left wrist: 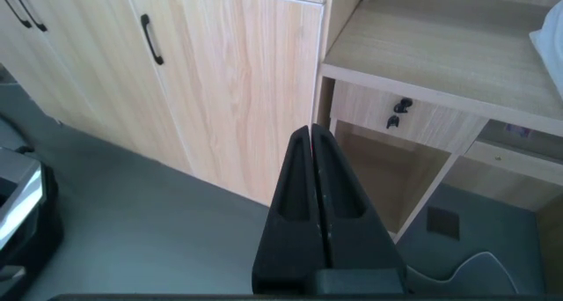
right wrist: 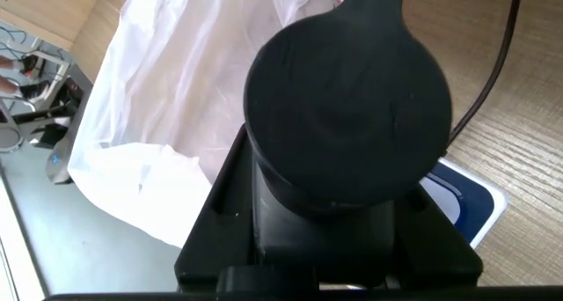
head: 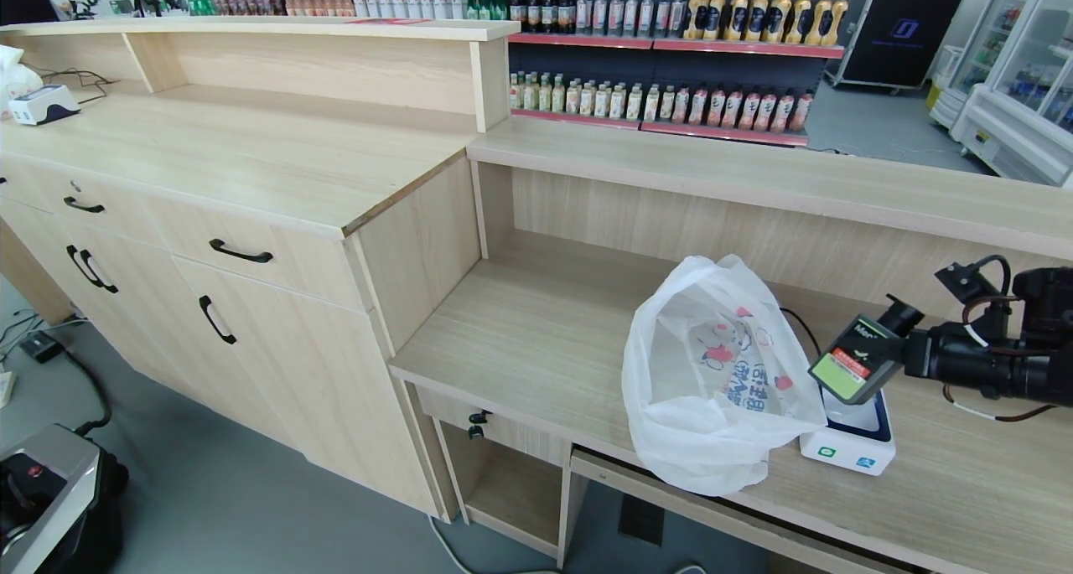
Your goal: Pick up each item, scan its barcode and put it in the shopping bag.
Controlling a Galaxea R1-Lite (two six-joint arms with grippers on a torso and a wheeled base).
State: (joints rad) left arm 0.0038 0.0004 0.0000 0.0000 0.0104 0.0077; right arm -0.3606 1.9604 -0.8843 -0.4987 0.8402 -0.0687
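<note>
Right tool point(head: 890, 342) clamps a dark item point(head: 853, 363), green-and-red label, above the scanner point(head: 847, 458); left tool point(left wrist: 312, 141) closed together.

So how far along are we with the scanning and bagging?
Done: unclear, I cannot tell what the shopping bag already holds. In hand: the right end effector holds a dark labelled item above the scanner, beside the bag. Left: dropping that item into the bag.
</note>
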